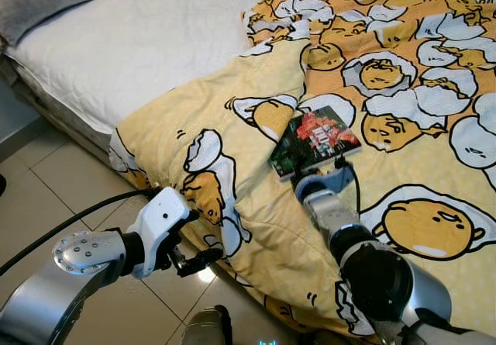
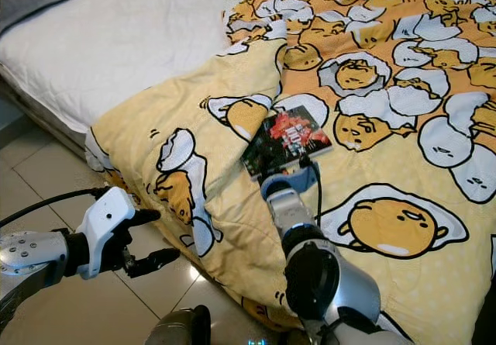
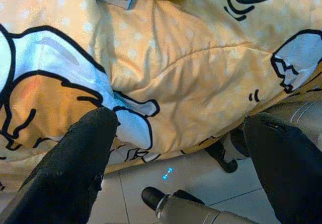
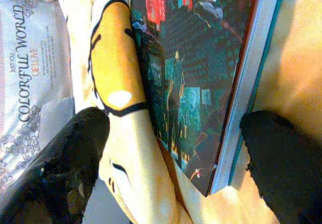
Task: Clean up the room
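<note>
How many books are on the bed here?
1: a dark-covered book with red lettering lies on the yellow egg-print duvet, just ahead of the right gripper. Folds could hide others.

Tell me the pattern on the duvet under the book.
Yellow duvet with cartoon egg characters; book lies on it. Clearest in the left eye view.

Book [image 1: 314,142] flanked by right claw [image 4: 173,148] fingers, quilt fold [image 1: 256,198] crowding left side.

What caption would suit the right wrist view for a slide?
Open right gripper straddling the near end of a dark-covered book lying on the yellow cartoon duvet.
</note>
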`<state>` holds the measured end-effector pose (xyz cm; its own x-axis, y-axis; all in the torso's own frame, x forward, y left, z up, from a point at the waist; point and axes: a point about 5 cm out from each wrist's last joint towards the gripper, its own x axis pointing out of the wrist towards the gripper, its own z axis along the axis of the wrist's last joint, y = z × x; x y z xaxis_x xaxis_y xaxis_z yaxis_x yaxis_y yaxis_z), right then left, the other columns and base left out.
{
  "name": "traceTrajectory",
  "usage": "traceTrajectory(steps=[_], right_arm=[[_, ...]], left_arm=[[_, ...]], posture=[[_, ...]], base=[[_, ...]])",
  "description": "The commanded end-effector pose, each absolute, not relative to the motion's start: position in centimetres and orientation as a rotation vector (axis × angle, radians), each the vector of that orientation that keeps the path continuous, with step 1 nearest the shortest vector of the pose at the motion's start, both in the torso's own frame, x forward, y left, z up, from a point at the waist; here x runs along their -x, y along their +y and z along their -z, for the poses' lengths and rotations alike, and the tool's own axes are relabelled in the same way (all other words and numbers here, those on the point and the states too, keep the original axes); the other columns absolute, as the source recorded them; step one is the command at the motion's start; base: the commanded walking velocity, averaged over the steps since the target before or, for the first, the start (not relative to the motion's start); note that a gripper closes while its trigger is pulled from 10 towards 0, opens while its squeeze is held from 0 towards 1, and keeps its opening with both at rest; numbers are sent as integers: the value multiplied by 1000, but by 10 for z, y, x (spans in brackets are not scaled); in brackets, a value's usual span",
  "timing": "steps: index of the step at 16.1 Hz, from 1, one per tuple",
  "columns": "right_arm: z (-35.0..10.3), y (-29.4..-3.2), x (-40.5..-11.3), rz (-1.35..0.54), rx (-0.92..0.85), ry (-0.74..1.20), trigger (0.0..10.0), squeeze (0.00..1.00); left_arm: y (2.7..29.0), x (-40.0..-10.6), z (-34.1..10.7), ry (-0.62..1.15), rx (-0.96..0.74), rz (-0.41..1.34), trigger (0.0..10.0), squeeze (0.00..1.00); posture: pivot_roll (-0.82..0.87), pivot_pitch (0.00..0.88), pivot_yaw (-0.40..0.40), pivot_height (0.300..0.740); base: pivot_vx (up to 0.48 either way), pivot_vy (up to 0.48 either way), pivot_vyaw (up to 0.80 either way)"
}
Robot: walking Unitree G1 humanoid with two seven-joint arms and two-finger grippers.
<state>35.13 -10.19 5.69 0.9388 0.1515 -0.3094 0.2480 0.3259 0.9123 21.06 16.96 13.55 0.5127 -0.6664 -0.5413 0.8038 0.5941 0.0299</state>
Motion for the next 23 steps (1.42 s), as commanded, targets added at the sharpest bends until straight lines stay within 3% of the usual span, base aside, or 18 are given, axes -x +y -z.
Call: traceTrajectory(steps=[1,2,3,4,19,22,23], right_arm=[[-59,-98,-353,51,-1230,376,4000,0],[-57,-98,-351,61,-1219,385,2000,0],[-57,-98,-351,63,-1218,386,2000,0],[-57,-98,-351,63,-1235,377,0,0],[-53,-103,-349,55,-1163,400,0,0],[-45,-113,-342,-35,-1071,407,0,0],[-40,-118,-338,-52,-1052,422,0,0]], left_arm=[[168,-209,-132,536,-291,903,10000,796],[168,-208,-132,539,-289,903,10000,796],[169,-208,-132,539,-289,903,10000,796],[170,-207,-132,541,-290,902,10000,796],[168,-210,-128,533,-289,899,10000,792],[162,-220,-123,445,-247,815,10000,792],[162,-223,-122,412,-230,758,10000,792]], posture=[[366,162,81,740],[367,165,80,740],[367,165,80,740],[366,166,81,740],[337,135,69,740],[225,3,22,740],[204,0,19,740]], base=[[0,0,0],[0,0,0],[0,0,0],[0,0,0],[0,0,0],[0,0,0],[0,0,0]])
